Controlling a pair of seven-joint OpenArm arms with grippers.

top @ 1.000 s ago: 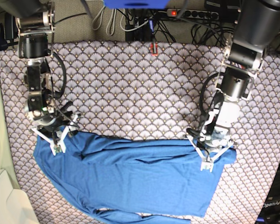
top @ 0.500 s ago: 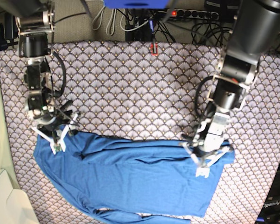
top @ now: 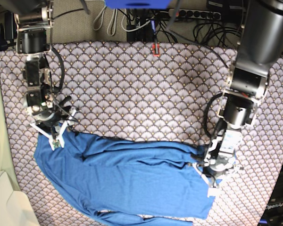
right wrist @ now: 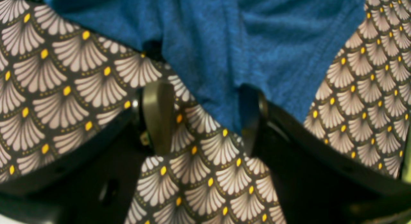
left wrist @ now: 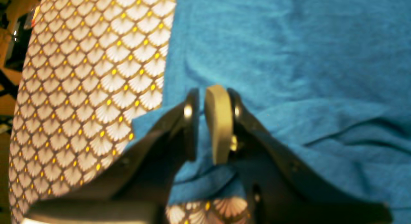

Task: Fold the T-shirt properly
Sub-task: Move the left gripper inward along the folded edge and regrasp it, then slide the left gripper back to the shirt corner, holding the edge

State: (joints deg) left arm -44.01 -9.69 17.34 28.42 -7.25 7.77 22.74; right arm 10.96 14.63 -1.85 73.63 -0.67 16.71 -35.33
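The blue T-shirt (top: 132, 179) lies spread along the front of the table, with folds near its upper edge. My left gripper (top: 212, 181) is at the shirt's right edge. In the left wrist view the gripper (left wrist: 200, 98) is shut and empty above the T-shirt (left wrist: 289, 40). My right gripper (top: 53, 135) is at the shirt's upper left corner. In the right wrist view the gripper (right wrist: 204, 95) is open, with the edge of the T-shirt (right wrist: 208, 24) hanging between its jaws and the pads apart from the fabric.
The scallop-patterned table cloth (top: 141, 84) covers the table. A small red object (top: 155, 49) sits at the back edge. Cables and a power strip (top: 193, 14) lie behind the table. A pale box (top: 4, 197) stands at the front left.
My left gripper has moved toward the front and slightly right. My right gripper has shifted slightly back from the left corner.
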